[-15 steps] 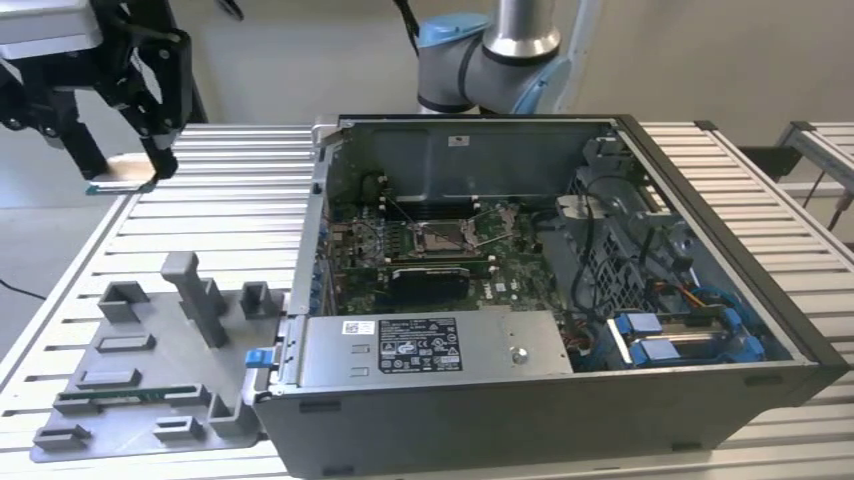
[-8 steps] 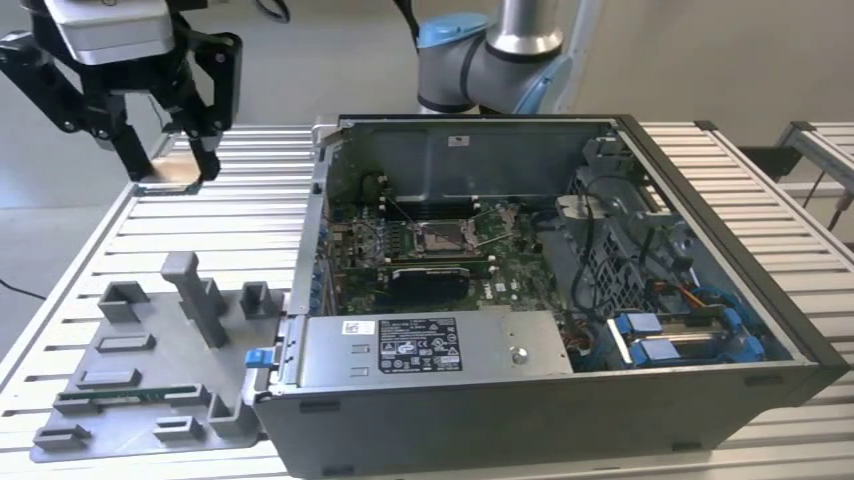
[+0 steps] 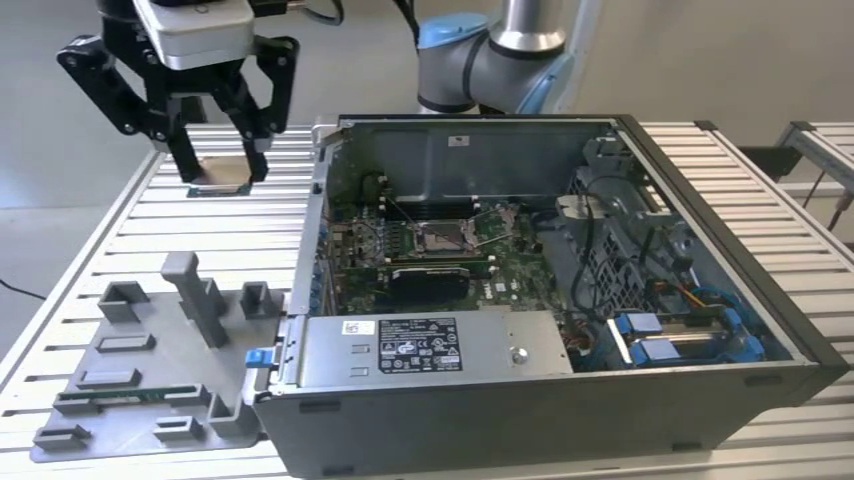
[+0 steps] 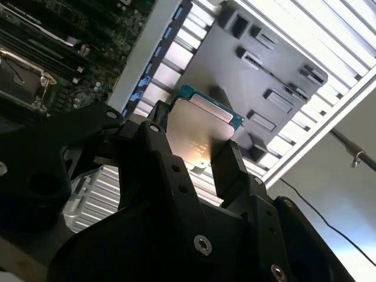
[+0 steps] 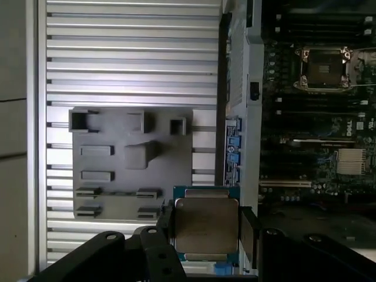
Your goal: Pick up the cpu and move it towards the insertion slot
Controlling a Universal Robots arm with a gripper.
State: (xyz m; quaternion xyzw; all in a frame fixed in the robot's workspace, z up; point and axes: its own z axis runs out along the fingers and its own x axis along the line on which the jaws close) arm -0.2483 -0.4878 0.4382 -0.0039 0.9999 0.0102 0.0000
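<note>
Black jaws grip small flat silvery square cpu point(image 3: 223, 172) above slatted metal tabletop point(image 3: 200, 230) nr its edge, beside open grey PC case point(image 3: 534, 395).

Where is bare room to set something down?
In the exterior view, bare slatted table lies between the grey fixture tray and the gripper holding the cpu, beside the computer case. Inside the case, around the insertion slot, it is crowded.
</note>
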